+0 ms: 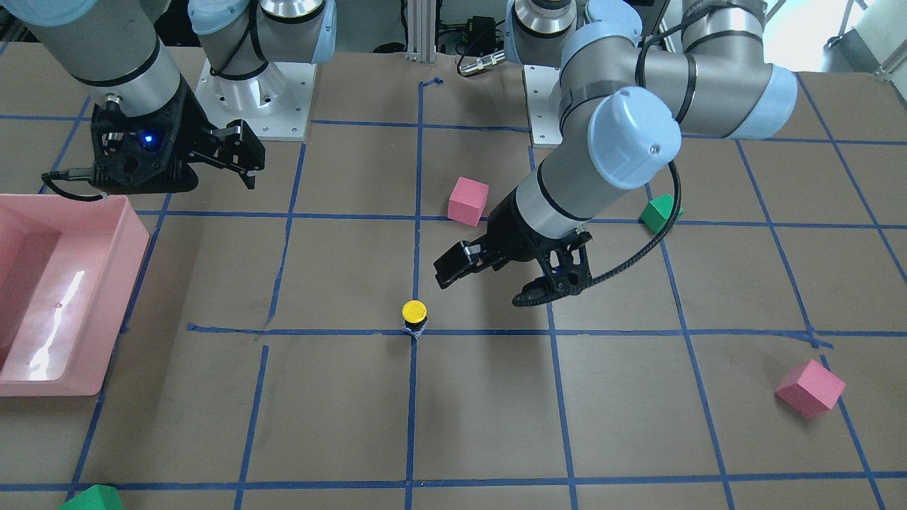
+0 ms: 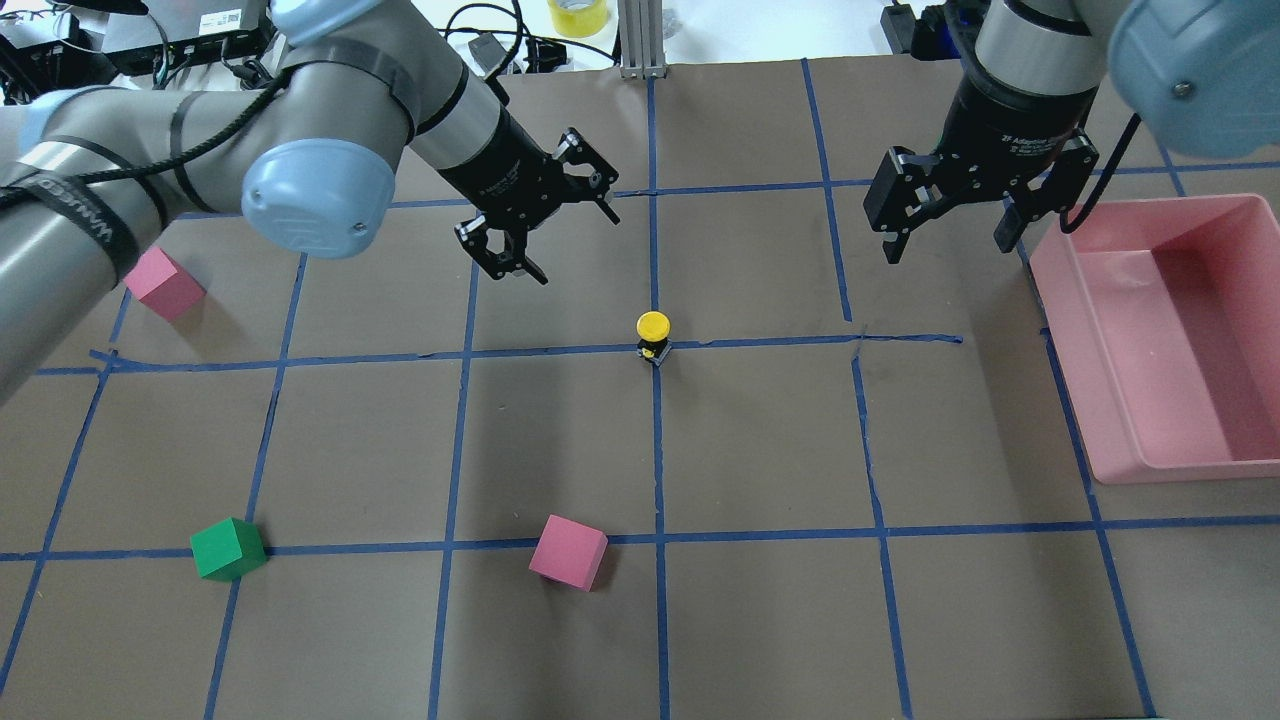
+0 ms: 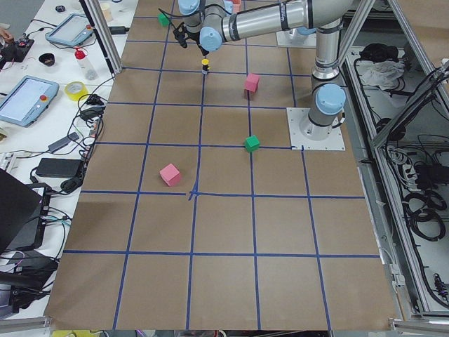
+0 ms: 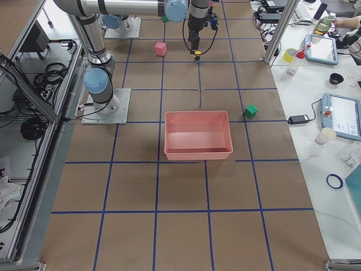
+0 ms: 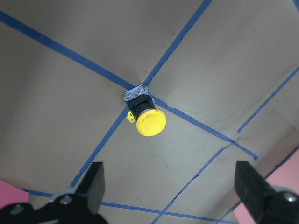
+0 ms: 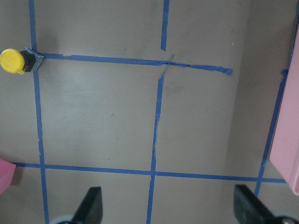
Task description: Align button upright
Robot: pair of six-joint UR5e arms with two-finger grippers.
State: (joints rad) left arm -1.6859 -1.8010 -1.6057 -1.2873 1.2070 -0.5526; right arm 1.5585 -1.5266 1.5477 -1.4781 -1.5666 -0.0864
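The button (image 1: 414, 316) stands upright on a blue tape crossing near the table's middle, its round yellow cap up and its black body and grey base below. It also shows in the overhead view (image 2: 653, 335) and in both wrist views (image 5: 145, 116) (image 6: 16, 61). My left gripper (image 2: 578, 250) is open and empty, hovering above the table and apart from the button; the front view shows it too (image 1: 453, 273). My right gripper (image 2: 948, 245) is open and empty, further off, by the pink bin.
A pink bin (image 2: 1180, 462) stands at the robot's right. Two pink foam cubes (image 2: 165, 283) (image 2: 568, 552) and a green cube (image 2: 228, 548) lie on the left half. Another green cube (image 1: 92, 499) lies beside the pink bin.
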